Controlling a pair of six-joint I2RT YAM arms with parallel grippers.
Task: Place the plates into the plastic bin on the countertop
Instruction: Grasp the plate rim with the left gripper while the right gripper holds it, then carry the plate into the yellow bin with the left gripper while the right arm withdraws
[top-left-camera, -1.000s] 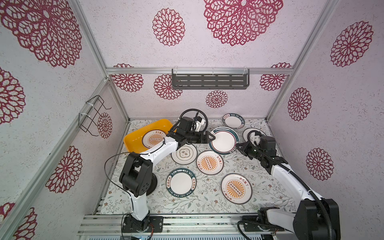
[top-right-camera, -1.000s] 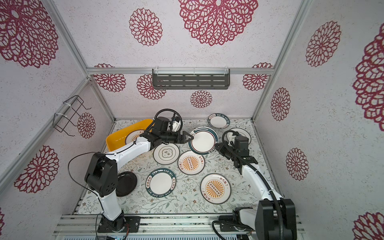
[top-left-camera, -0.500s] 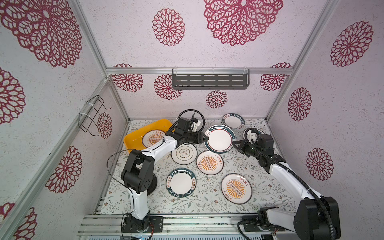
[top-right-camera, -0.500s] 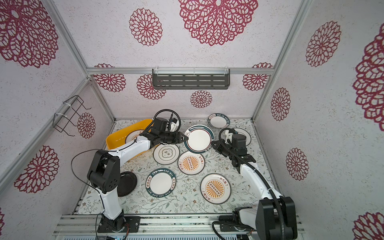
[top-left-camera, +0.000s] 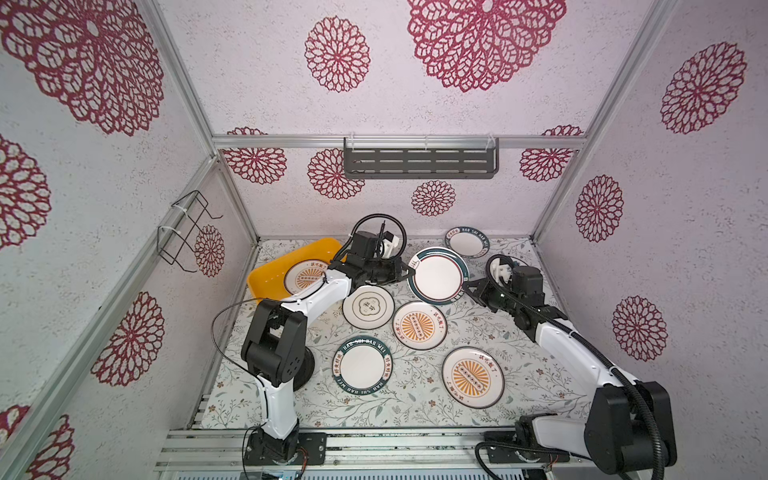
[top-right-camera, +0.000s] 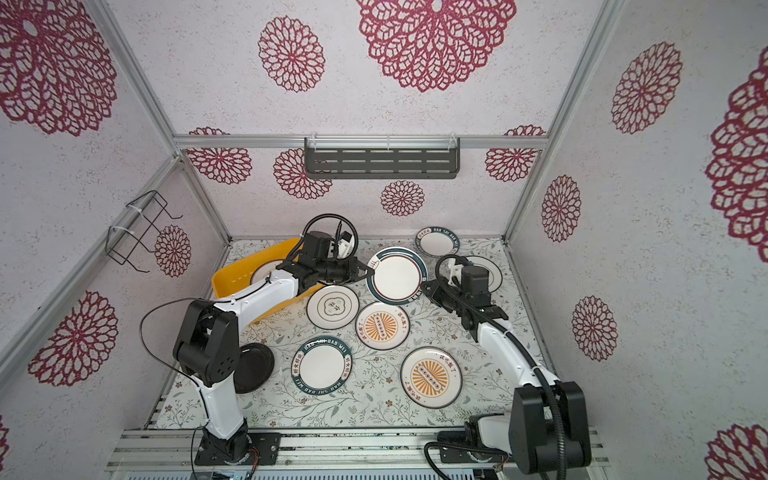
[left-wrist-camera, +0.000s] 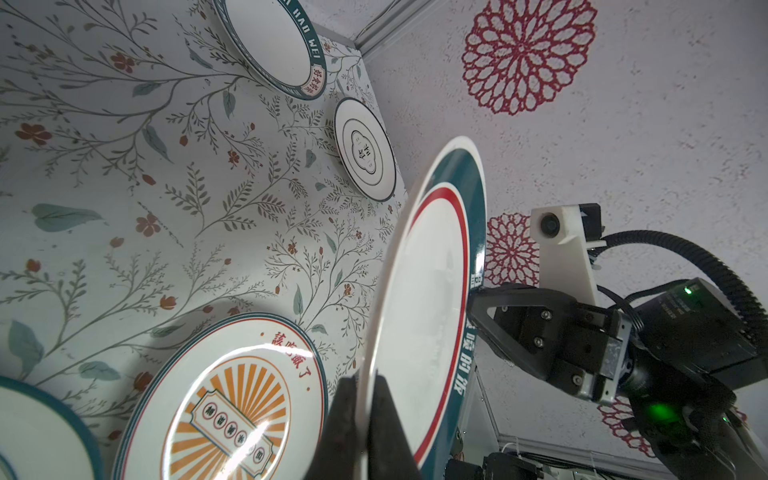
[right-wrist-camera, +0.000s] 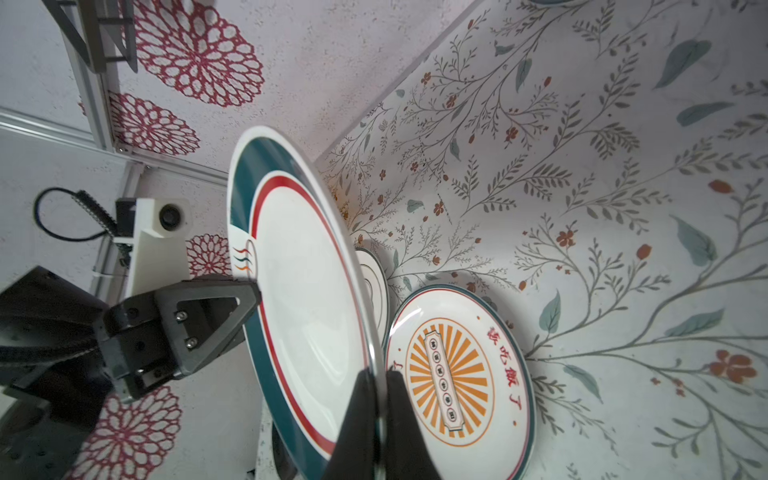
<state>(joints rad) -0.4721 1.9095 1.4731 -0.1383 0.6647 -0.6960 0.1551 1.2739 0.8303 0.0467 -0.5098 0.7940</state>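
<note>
Plate (top-left-camera: 438, 276) with teal rim now pinched by left fingers (left-wrist-camera: 344, 428); right fingers (right-wrist-camera: 356, 428) straddle it, grip unclear.

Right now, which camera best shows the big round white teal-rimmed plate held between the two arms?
A top view: the teal-rimmed plate shows almost its whole face. Both wrist views show it only at a steep slant.

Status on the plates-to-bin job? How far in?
Done: one sunburst plate lies in the yellow bin. In hand: the large teal-rimmed plate hangs in the air, left gripper shut on its rim, right gripper at the opposite rim, grip unclear. Remaining: seven plates on the countertop, including the black plate.
</note>
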